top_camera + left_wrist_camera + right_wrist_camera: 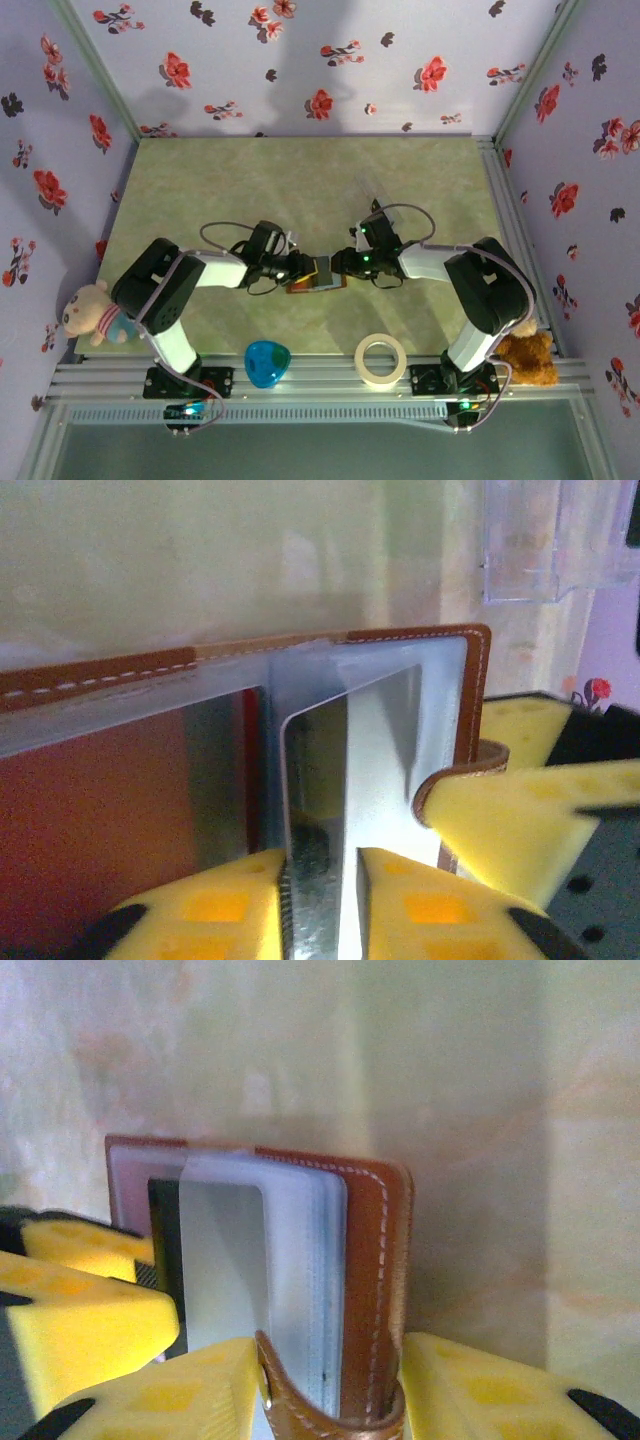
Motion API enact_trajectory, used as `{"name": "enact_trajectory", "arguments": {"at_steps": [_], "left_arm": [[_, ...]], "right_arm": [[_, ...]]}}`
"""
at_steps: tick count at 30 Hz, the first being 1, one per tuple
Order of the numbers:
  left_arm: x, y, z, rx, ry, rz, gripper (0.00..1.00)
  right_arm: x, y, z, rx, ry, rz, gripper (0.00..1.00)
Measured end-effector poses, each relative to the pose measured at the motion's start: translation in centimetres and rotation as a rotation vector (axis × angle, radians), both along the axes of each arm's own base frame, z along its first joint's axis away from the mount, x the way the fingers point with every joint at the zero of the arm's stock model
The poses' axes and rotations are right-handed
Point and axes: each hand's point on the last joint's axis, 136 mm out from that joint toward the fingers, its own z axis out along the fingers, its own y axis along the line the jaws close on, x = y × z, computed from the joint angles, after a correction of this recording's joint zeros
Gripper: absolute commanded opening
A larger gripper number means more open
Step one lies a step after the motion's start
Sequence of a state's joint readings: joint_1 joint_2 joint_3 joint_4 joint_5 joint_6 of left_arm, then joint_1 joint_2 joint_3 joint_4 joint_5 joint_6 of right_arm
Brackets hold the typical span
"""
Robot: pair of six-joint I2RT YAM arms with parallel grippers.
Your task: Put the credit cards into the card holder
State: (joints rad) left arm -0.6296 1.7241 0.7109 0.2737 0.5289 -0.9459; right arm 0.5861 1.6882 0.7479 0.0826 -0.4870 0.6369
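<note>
My right gripper pinched the card holder. My left gripper straddled a credit card, grip unclear. Half-seated, it might slip back out.

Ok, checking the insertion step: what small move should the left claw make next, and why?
Probably open the left claw and back it straight off. The card between its pads looks only partly inside a clear sleeve, its top corner near the stitched edge of the card holder, and the right claw clamps the brown cover, so it should stay put.
</note>
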Motion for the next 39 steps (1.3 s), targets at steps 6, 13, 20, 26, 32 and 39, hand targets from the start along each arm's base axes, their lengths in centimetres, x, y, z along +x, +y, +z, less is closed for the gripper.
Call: {"name": "enact_trajectory", "arguments": {"at_steps": [6, 13, 20, 26, 32, 39], "left_arm": [[0.4, 1.7, 0.0, 0.172, -0.008, 0.003, 0.34], [0.1, 2.1, 0.0, 0.246, -0.002, -0.049, 0.22], [-0.2, 0.3, 0.1, 0.245, -0.018, -0.121, 0.12], [-0.1, -0.8, 0.3, 0.222, -0.023, -0.152, 0.13], [-0.3, -0.7, 0.0, 0.229, -0.011, -0.155, 0.21], [-0.4, 0.2, 0.1, 0.273, -0.009, -0.135, 0.30]], "right_arm": [[-0.8, 0.5, 0.0, 0.015, 0.015, 0.027, 0.39], [-0.8, 0.5, 0.1, 0.019, 0.018, 0.031, 0.36], [-1.0, 0.6, 0.2, 0.027, 0.022, 0.037, 0.35], [-1.0, 0.7, 0.2, 0.032, 0.023, 0.040, 0.38], [-1.0, 0.8, 0.3, 0.034, 0.024, 0.042, 0.42], [-1.1, 0.7, 0.1, 0.032, 0.027, 0.042, 0.43]]}}
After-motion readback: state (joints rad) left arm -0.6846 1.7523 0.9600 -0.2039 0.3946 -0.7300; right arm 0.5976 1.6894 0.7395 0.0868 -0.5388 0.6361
